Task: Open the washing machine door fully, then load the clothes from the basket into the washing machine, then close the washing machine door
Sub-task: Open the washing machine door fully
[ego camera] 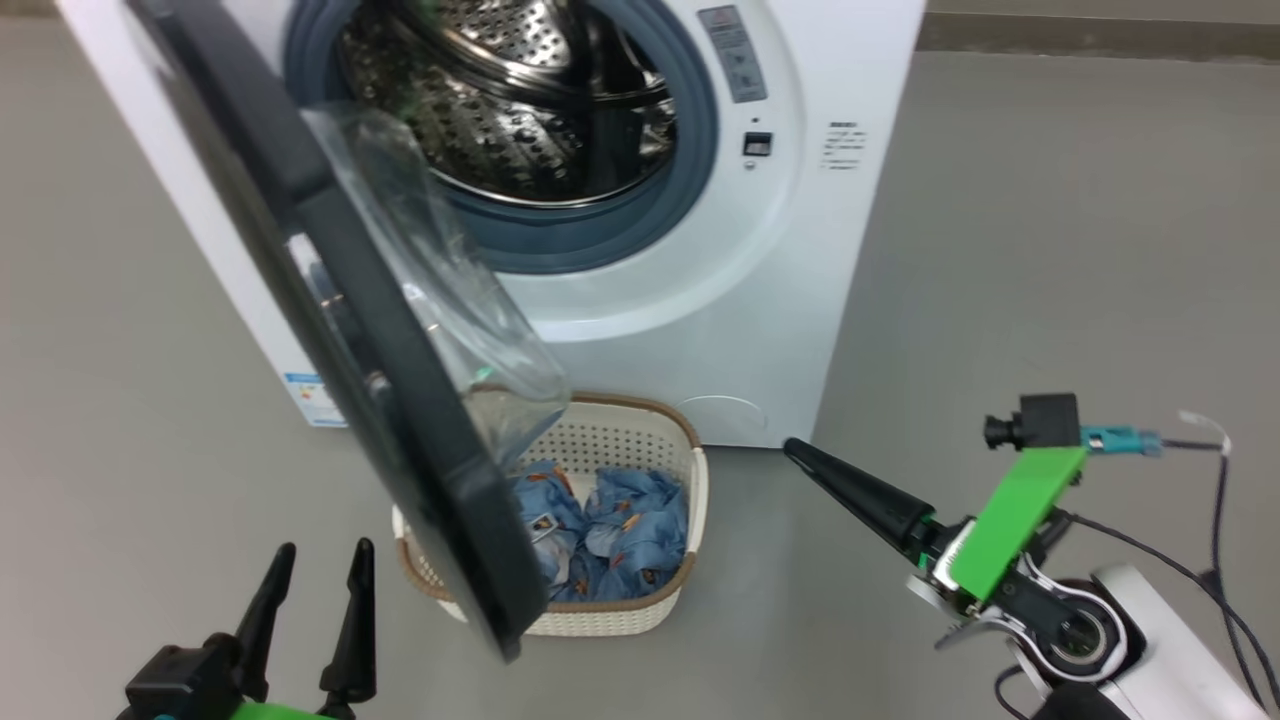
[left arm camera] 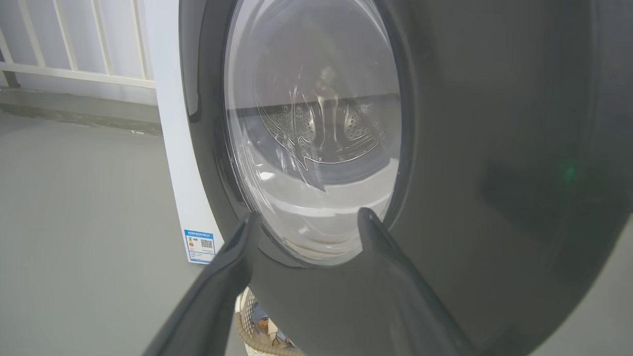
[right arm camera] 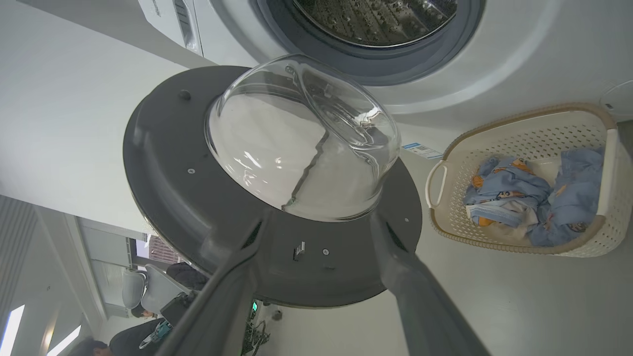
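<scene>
My right gripper (ego camera: pixel 800 452) has long, black, tapering fingers (ego camera: pixel 862 492). Just behind them is a bright green plate (ego camera: pixel 1020 510). Atop that plate sits a small black camera (ego camera: pixel 1042 420) with a teal plug (ego camera: pixel 1110 438), beneath it my white forearm (ego camera: pixel 1170 640), and beside it thin black cables (ego camera: pixel 1218 530).

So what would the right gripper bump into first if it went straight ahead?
The right gripper would most likely meet the washing machine door at its glass bowl, though depth is unclear.

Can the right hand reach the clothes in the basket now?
Probably yes. The open right hand is right of the cream-white perforated plastic basket, grey floor between. The round black-rimmed glass door overhangs only the basket's left part; the light blue fabric clothes on its right lie uncovered.
</scene>
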### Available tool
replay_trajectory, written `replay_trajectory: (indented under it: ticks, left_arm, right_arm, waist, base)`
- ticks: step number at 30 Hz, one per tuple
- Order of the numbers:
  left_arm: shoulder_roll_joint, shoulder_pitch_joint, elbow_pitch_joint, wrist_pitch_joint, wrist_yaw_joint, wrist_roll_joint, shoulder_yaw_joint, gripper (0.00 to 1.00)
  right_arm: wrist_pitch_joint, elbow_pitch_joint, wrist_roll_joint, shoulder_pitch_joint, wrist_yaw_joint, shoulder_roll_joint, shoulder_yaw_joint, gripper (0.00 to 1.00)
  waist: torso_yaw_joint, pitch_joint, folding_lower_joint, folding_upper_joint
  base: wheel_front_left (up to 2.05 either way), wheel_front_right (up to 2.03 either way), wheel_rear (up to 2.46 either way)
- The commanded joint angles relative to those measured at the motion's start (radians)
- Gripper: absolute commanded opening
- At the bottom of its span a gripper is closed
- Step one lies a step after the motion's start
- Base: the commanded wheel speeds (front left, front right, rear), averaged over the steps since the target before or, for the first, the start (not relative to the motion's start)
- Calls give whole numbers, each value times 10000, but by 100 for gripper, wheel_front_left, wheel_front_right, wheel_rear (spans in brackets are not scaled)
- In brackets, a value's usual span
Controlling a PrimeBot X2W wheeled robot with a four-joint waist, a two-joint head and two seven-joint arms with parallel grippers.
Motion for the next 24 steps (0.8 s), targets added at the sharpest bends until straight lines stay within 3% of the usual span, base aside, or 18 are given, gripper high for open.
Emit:
replay_trajectory:
  ticks: [1, 11, 24]
  left_arm:
    - [201, -132, -295, -65, -25, -38, 404, 100]
    - [235, 87, -347, -65, -25, -16, 664, 100]
    - [209, 152, -289, -65, -25, 3, 788, 100]
  right_arm:
    - [-121, -317, -65, 74, 16, -70, 20, 100]
    - [-1604, -268, -635, 926, 16, -909, -164, 100]
    - [-5140, 723, -2218, 1088, 16, -1904, 1040, 100]
  waist:
    - [-234, -79, 0, 0]
    - [-671, -160, 0, 0]
    - [-860, -239, 0, 0]
  base:
    - [0, 0, 0]
    - [0, 0, 0]
    - [0, 0, 0]
